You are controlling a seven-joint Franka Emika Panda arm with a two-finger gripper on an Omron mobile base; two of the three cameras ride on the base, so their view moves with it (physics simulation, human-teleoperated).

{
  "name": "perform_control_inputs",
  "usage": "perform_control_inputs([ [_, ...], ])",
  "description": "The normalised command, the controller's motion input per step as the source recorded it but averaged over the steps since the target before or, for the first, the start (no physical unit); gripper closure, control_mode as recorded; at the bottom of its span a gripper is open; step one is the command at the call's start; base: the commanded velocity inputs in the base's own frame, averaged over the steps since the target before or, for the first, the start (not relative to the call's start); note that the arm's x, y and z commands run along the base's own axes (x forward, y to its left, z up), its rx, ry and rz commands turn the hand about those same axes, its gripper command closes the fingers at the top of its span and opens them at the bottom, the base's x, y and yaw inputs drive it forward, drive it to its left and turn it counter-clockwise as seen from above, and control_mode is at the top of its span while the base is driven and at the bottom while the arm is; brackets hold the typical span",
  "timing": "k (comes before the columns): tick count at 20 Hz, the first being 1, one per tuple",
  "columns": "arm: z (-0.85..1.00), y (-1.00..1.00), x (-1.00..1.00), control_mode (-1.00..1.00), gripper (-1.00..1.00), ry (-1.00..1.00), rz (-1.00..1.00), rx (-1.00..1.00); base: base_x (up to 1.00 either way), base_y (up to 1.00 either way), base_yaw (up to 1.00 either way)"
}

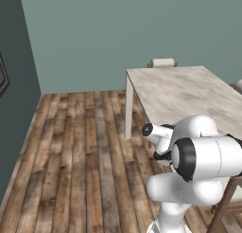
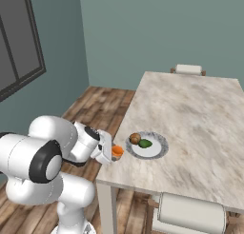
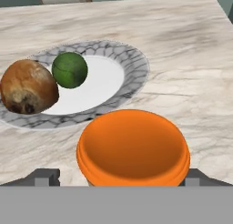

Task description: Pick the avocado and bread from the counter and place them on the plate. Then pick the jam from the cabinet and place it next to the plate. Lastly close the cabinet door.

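Note:
The white plate [image 2: 157,150] [image 3: 132,68] lies near the front left corner of the marble counter [image 2: 200,114] [image 1: 189,92]. On it rest the brown bread [image 2: 135,138] [image 3: 28,86] and, touching it, the dark green avocado [image 2: 145,143] [image 3: 69,69]. The jam [image 2: 117,151] [image 3: 133,148], a small jar with an orange lid, stands upright on the counter just left of the plate, close to the edge. My gripper [image 2: 113,154] [image 3: 120,176] is open, and the jar sits between its widely spread fingertips [image 3: 45,176]. The cabinet and the cabinet door are out of view.
One chair [image 2: 188,69] [image 1: 163,62] stands at the counter's far end, another [image 2: 190,211] at the near side by my base. Wooden floor [image 1: 80,151] stretches to the left. A dark window [image 2: 19,43] is on the left wall.

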Motion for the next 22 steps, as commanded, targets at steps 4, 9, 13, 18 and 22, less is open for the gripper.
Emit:
perform_control_inputs([
  [4,0.0,0.0,-0.05,-1.0,-1.0,-0.03,0.01,0.0,0.0,0.0,0.0],
  [9,0.0,-0.02,-0.22,-1.0,-1.0,0.0,0.03,0.0,0.0,0.0,0.0],
  [13,-0.04,-0.1,-0.33,-1.0,-1.0,0.0,0.16,0.0,0.0,0.0,0.0],
  [18,-0.2,-0.13,-0.26,-1.0,-1.0,0.0,0.25,0.03,0.0,0.0,0.0],
  [22,-0.1,-0.03,-0.42,-1.0,-1.0,0.0,0.28,0.04,0.0,0.0,0.0],
])
